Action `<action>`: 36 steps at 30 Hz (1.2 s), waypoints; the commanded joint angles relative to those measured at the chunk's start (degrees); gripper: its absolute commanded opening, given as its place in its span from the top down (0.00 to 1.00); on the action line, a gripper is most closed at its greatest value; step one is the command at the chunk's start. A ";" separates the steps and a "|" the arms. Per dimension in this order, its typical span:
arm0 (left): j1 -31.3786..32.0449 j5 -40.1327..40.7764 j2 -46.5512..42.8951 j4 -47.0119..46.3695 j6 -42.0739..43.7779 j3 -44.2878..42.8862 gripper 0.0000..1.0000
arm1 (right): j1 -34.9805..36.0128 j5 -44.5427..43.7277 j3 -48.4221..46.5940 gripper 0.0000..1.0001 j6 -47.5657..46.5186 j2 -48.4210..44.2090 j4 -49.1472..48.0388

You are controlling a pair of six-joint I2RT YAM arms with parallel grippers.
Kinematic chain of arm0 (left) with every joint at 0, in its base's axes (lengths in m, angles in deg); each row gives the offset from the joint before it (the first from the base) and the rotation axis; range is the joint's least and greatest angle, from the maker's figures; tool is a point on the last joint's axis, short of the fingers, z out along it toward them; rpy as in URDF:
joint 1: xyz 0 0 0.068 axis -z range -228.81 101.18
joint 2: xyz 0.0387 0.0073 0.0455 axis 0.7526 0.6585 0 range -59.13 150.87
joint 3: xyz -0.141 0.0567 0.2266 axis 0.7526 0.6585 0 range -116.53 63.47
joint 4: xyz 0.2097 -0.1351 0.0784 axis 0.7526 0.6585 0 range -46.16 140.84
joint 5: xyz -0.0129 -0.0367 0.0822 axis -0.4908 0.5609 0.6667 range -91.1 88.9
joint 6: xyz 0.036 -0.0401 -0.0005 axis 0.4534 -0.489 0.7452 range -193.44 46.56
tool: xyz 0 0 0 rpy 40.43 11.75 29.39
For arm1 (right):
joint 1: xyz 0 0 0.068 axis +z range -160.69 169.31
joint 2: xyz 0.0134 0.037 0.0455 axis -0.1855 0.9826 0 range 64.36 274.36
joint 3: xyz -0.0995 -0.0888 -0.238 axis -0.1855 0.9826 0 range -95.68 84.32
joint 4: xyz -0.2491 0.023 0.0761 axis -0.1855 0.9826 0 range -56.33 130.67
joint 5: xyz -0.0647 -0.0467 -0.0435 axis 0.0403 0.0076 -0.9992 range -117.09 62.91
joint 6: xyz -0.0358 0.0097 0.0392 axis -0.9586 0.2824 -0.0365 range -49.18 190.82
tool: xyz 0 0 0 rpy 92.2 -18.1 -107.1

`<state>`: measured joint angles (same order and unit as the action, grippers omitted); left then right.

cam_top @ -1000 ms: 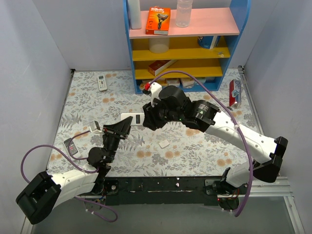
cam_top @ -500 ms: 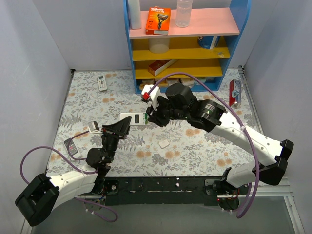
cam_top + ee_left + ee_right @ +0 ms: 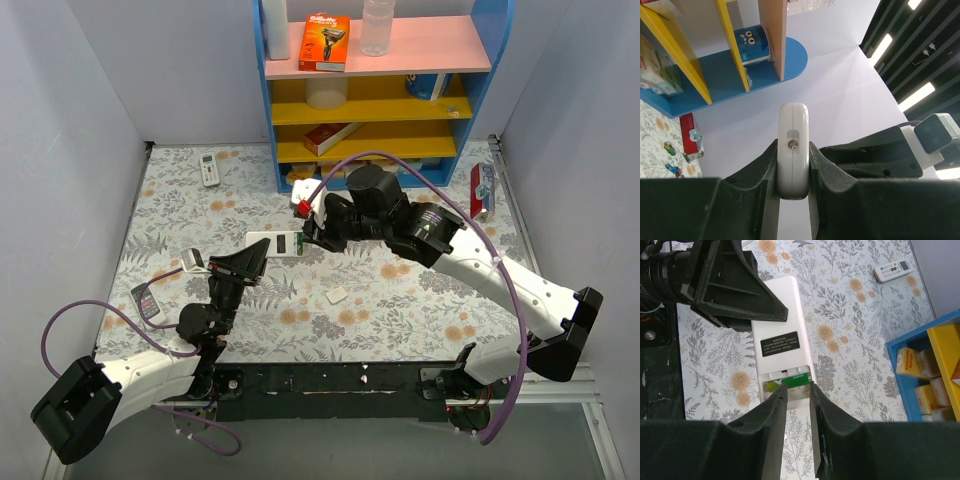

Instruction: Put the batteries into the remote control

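Nearest the arms, the left gripper (image 3: pixel 793 150) is clenched on one end of the remote control (image 3: pixel 780 315). It holds the remote up off the table (image 3: pixel 400 310), a bit toward 9 o'clock from the middle. The open battery hole is at the 3 o'clock end. The right gripper (image 3: pixel 797 390) sits right over that hole. Its jaws are a little apart, and I can see the green battery between them.

I think the remote could twist or slip, because only one end is held and the other arm may push down on the free end. A battery could also go in crooked and pop out.

Counting:
- One held remote.
- One green battery (image 3: pixel 771 386) in the hole.
- One small white lid (image 3: pixel 337 295) on the table, at 5 o'clock from the hole.
- Loose batteries (image 3: pixel 671 149) far off at 2 o'clock. I see two, but they are too tiny to be sure.
- One other white remote (image 3: pixel 209 168) at 11 o'clock.
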<state>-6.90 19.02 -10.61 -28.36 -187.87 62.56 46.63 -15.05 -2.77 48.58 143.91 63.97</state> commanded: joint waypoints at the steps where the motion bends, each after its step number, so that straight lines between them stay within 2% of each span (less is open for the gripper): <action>1: 0.10 0.18 -1.23 -2.33 -17.05 9.61 1.00 | -1.77 4.93 -0.19 0.69 -2.02 -0.62 -3.94; 11: 0.10 0.01 -1.32 -2.50 -16.88 9.52 1.00 | -2.83 8.71 -0.36 0.72 -1.75 0.61 -4.38; 36: 0.10 0.01 -1.31 -3.38 -16.00 9.26 1.00 | -4.85 11.70 -1.50 0.77 -1.23 3.95 -5.08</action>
<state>-6.90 18.82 -11.23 -28.14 -187.79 62.56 42.13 -4.78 -2.77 47.24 147.56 60.89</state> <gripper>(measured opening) 0.209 0.233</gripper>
